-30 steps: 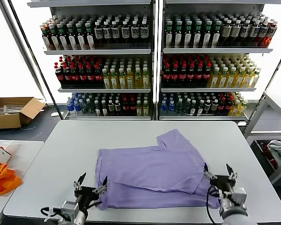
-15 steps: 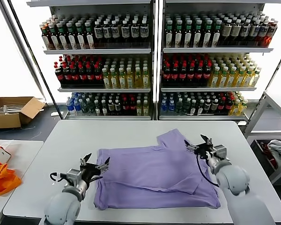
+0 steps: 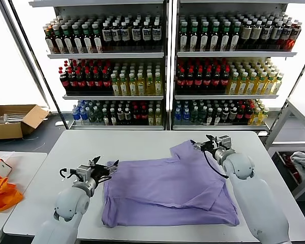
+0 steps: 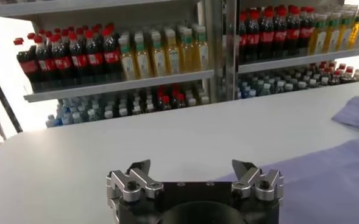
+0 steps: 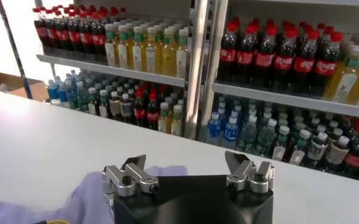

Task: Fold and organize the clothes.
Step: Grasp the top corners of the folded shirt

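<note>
— What do we have behind the pale grey table (image 3: 142,142)?

— Two shelving units (image 3: 168,66) side by side, packed with rows of bottles (image 3: 107,79): dark, red-labelled, yellow, clear.

— And to our left?

— We see an open cardboard box (image 3: 12,121) on the dark floor (image 3: 38,140), bright white light behind it, and nearer, an orange bag (image 3: 2,193) on a second table (image 3: 20,165).

— On the right?

— A metal rack (image 3: 287,129) holding whitish cloth (image 3: 304,165).

Soft matt lavender cloth T-shirt (image 3: 168,190) is lying on the smooth, matt grey bench (image 3: 122,145); both hands' fingers (image 4: 130,181) are showing dull metal.
</note>
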Robot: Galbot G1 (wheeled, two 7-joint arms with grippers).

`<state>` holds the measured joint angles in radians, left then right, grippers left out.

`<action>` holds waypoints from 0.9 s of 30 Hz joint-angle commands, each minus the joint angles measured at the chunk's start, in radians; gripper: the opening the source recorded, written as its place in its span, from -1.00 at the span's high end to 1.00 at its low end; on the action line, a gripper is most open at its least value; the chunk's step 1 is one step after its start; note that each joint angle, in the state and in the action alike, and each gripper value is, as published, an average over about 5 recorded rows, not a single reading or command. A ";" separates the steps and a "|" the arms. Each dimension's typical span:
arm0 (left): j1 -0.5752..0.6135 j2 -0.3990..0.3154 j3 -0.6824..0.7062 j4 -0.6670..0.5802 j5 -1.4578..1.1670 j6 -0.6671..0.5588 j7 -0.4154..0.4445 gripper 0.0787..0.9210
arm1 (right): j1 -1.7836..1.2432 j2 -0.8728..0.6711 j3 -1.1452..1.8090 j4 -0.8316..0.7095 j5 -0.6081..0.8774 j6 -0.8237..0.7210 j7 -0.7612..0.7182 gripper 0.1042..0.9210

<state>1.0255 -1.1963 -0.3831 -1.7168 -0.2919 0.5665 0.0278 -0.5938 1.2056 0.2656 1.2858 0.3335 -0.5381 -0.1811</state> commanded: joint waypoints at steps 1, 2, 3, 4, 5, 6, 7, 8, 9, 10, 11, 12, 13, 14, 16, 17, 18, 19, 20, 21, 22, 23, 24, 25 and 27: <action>-0.050 0.004 0.031 0.075 -0.008 0.010 0.007 -0.77 | 0.064 0.047 -0.016 -0.110 0.007 -0.004 0.015 -0.76; -0.049 0.002 0.034 0.077 -0.006 0.010 0.007 -0.77 | 0.066 0.050 -0.016 -0.116 0.006 -0.005 0.015 -0.76; -0.049 0.001 0.035 0.080 -0.004 0.010 0.007 -0.77 | 0.069 0.054 -0.016 -0.123 0.006 -0.005 0.016 -0.76; -0.049 -0.002 0.036 0.082 -0.004 0.010 0.008 -0.77 | 0.072 0.056 -0.016 -0.129 0.006 -0.005 0.016 -0.76; -0.048 -0.004 0.037 0.085 -0.003 0.010 0.008 -0.77 | 0.074 0.059 -0.016 -0.136 0.006 -0.005 0.016 -0.76; -0.048 -0.006 0.038 0.088 -0.002 0.010 0.008 -0.77 | 0.076 0.062 -0.017 -0.142 0.006 -0.005 0.015 -0.76; -0.047 -0.007 0.039 0.091 -0.002 0.010 0.009 -0.77 | 0.078 0.064 -0.017 -0.147 0.005 -0.005 0.015 -0.76; -0.047 -0.008 0.040 0.094 -0.002 0.010 0.009 -0.77 | 0.078 0.067 -0.018 -0.152 0.004 -0.004 0.016 -0.76; -0.047 -0.008 0.041 0.097 -0.002 0.010 0.010 -0.77 | 0.078 0.070 -0.018 -0.156 0.003 -0.004 0.016 -0.76; -0.048 -0.009 0.042 0.100 -0.002 0.010 0.010 -0.77 | 0.077 0.074 -0.018 -0.160 0.001 -0.003 0.017 -0.76; -0.048 -0.009 0.043 0.103 -0.002 0.010 0.009 -0.77 | 0.075 0.078 -0.017 -0.164 -0.001 -0.002 0.018 -0.76; -0.049 -0.010 0.043 0.106 -0.001 0.010 0.009 -0.77 | 0.073 0.081 -0.017 -0.168 -0.004 -0.001 0.018 -0.76; -0.049 -0.010 0.043 0.108 -0.001 0.010 0.009 -0.77 | 0.070 0.085 -0.017 -0.171 -0.007 0.000 0.018 -0.76; -0.049 -0.010 0.043 0.109 -0.001 0.010 0.008 -0.77 | 0.067 0.088 -0.017 -0.175 -0.011 0.001 0.017 -0.76; -0.048 -0.009 0.044 0.109 0.000 0.010 0.008 -0.76 | 0.062 0.091 -0.018 -0.177 -0.018 0.002 0.016 -0.76; -0.047 -0.008 0.045 0.108 0.000 0.010 0.008 -0.74 | 0.060 0.092 -0.018 -0.177 -0.020 0.002 0.016 -0.76; -0.046 -0.008 0.045 0.108 0.000 0.010 0.008 -0.73 | 0.058 0.093 -0.019 -0.177 -0.022 0.001 0.015 -0.76; -0.045 -0.007 0.045 0.107 -0.001 0.010 0.008 -0.69 | 0.056 0.093 -0.019 -0.177 -0.024 0.001 0.015 -0.76; -0.044 -0.007 0.046 0.107 -0.001 0.010 0.008 -0.63 | 0.054 0.093 -0.019 -0.177 -0.025 0.001 0.014 -0.76; -0.043 -0.006 0.046 0.108 -0.001 0.010 0.008 -0.57 | 0.052 0.093 -0.020 -0.177 -0.026 0.000 0.014 -0.76; -0.043 -0.006 0.046 0.108 -0.001 0.010 0.008 -0.51 | 0.049 0.093 -0.021 -0.176 -0.027 0.000 0.013 -0.76; -0.043 -0.006 0.046 0.109 -0.002 0.010 0.008 -0.45 | 0.046 0.092 -0.021 -0.174 -0.029 0.000 0.013 -0.76; -0.044 -0.006 0.046 0.111 -0.003 0.010 0.008 -0.38 | 0.042 0.092 -0.022 -0.171 -0.030 0.000 0.013 -0.75; -0.044 -0.007 0.046 0.113 -0.004 0.010 0.009 -0.32 | 0.037 0.092 -0.022 -0.168 -0.030 -0.001 0.013 -0.73; -0.045 -0.008 0.045 0.119 -0.007 0.010 0.009 -0.20 | 0.026 0.091 -0.023 -0.160 -0.034 -0.001 0.013 -0.65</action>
<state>0.9855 -1.2033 -0.3396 -1.6140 -0.2945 0.5747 0.0360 -0.5637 1.2875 0.2444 1.1366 0.3018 -0.5364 -0.1710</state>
